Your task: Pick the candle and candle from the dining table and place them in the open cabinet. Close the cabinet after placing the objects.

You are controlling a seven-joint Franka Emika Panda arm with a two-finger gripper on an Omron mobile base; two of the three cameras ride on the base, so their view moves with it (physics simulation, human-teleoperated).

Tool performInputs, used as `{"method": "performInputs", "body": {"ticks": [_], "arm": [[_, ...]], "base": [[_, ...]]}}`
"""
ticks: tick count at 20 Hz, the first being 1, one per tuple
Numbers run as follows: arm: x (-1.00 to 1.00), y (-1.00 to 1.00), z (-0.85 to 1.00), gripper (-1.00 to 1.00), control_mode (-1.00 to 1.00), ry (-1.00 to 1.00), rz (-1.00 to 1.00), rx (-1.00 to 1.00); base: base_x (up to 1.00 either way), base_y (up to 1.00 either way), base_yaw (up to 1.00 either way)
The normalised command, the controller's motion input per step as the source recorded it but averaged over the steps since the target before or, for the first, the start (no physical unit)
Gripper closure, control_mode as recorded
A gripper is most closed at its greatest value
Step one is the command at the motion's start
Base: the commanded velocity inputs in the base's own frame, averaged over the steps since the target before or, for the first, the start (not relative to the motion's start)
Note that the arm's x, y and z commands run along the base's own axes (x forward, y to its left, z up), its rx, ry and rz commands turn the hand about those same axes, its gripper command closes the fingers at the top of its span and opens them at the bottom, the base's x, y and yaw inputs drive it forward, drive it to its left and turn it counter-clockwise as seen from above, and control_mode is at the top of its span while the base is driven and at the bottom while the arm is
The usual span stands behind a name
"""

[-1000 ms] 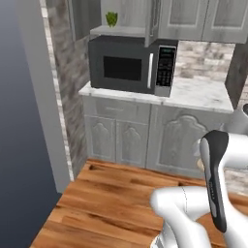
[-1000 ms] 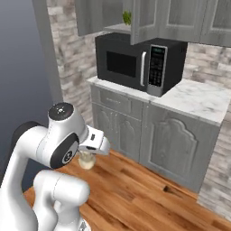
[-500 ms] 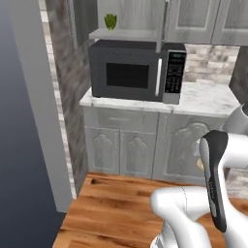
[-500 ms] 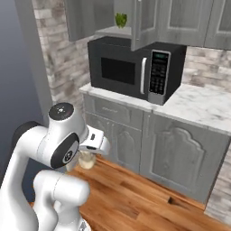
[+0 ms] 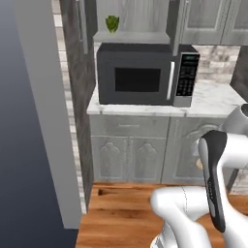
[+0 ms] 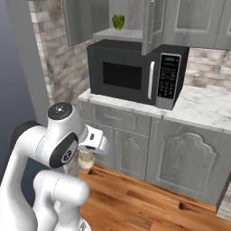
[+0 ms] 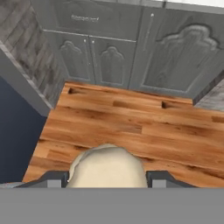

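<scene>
Cream candle [image 7: 107,167] sits betw. the two dark finger tips of the gripper [image 7: 106,178], jaws closed on it from both sides; in right base view the candle [image 6: 85,160] hangs under the hand, low by the arm, over wood floor [image 7: 131,127]. Cabinet [image 6: 118,27] above is open, w/ a small green thing [image 6: 118,21] on its pale shelf. Black microwave [image 6: 135,72] stands right under the shelf on a marble counter [image 6: 205,106]. Grey base cupboards [image 7: 131,52] below the counter, doors shut.
</scene>
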Motion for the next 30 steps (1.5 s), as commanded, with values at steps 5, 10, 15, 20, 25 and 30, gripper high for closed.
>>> {"method": "performInputs", "body": {"ticks": [5,10,15,20,25,30], "arm": [[0.00,0.00,0.00,1.00,1.00,0.00,0.00,0.00],[0.00,0.00,0.00,1.00,1.00,0.00,0.00,0.00],[0.00,0.00,0.00,1.00,1.00,0.00,0.00,0.00],[0.00,0.00,0.00,1.00,1.00,0.00,0.00,0.00],[0.00,0.00,0.00,1.00,1.00,0.00,0.00,0.00],[0.00,0.00,0.00,1.00,1.00,0.00,0.00,0.00]], "base": [[0.57,0.28,-0.19],[0.58,0.16,-0.14],[0.47,0.31,-0.12],[0.27,0.56,-0.07],[0.27,0.38,-0.08],[0.60,0.02,-0.03]]}}
